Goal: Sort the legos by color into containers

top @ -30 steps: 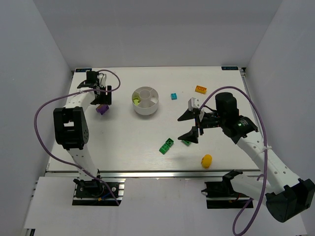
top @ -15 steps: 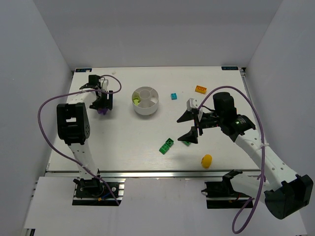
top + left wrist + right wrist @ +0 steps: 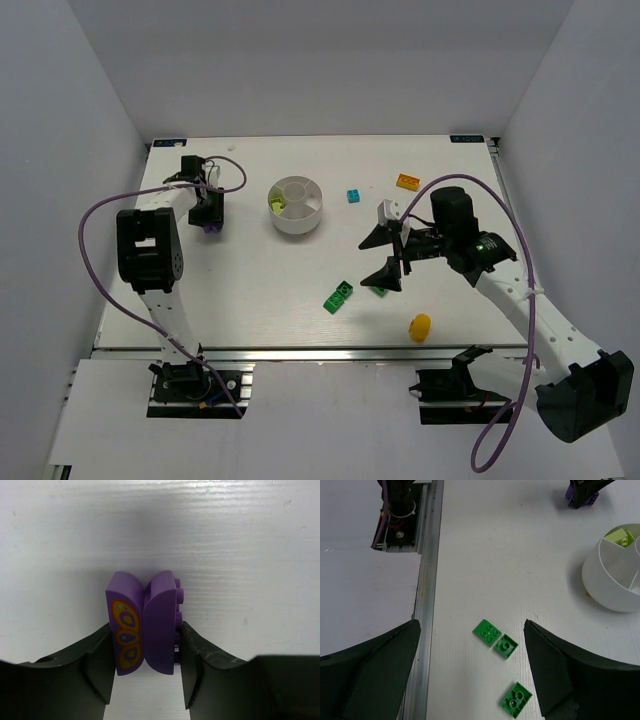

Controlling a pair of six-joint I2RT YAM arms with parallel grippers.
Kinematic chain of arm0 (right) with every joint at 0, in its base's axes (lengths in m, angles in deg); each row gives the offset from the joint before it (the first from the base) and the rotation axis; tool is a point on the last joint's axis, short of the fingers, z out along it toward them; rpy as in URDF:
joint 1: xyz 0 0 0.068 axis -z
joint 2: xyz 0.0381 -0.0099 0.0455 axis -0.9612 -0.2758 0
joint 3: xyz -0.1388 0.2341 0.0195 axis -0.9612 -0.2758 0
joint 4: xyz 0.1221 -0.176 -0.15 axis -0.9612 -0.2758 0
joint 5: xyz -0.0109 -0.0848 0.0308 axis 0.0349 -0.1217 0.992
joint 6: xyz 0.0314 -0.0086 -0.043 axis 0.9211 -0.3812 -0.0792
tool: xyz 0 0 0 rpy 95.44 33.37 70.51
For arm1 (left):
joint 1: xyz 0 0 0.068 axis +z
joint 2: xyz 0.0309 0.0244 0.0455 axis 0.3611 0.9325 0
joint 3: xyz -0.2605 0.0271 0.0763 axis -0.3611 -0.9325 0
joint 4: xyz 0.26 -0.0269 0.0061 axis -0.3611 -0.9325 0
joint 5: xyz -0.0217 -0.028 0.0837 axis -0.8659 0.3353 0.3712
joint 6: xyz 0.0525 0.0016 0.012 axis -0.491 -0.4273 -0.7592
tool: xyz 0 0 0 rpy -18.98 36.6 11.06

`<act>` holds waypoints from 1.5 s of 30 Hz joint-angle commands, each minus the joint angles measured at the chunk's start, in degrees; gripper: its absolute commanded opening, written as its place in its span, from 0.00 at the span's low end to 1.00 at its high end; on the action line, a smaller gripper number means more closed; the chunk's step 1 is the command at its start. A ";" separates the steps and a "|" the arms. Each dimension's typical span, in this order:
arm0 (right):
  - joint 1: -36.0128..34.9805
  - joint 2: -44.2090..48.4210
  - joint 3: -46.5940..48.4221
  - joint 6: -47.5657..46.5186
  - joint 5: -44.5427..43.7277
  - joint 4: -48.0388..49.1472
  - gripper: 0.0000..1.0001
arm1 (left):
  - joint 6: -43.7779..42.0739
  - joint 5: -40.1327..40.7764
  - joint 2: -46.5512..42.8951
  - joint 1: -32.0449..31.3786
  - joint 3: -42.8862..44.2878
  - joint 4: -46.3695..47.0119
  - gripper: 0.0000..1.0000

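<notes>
My left gripper is shut on a purple lego with a yellow-and-orange print; it rests on the table at the far left, left of the white divided dish. One lime lego lies in a dish section. My right gripper is open and empty above the table, over two bright green legos that touch; a third green lego lies nearer. In the top view the green legos sit by its lower finger. A cyan lego and an orange lego lie at the back right.
A yellow rounded object lies near the front edge at the right. The dish and its lime lego show at the right of the right wrist view. An aluminium rail runs along the table's front edge.
My left gripper has come over the purple lego and shut on it. My right gripper has stayed in place and stays open.
</notes>
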 commanded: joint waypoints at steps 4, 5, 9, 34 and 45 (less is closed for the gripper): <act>0.48 -1.26 -0.51 3.74 -0.83 2.25 0.87 | 2.16 -2.18 -9.43 -1.10 -2.18 1.75 0.35; 0.49 -1.61 -0.60 5.42 -1.18 3.21 0.86 | 2.08 -3.14 -10.74 -1.10 -2.97 2.19 0.35; 0.40 -2.84 -1.04 16.05 -4.52 8.31 0.84 | 6.73 -11.39 -21.72 -1.10 -10.35 7.53 0.34; -13.05 -27.01 25.41 57.63 -22.18 7.70 0.89 | 7.19 -42.38 -66.93 -16.21 -45.70 22.15 0.41; -19.46 -34.21 32.54 58.34 -33.26 2.52 0.89 | 0.85 -24.60 -66.74 -22.19 -41.83 19.15 0.40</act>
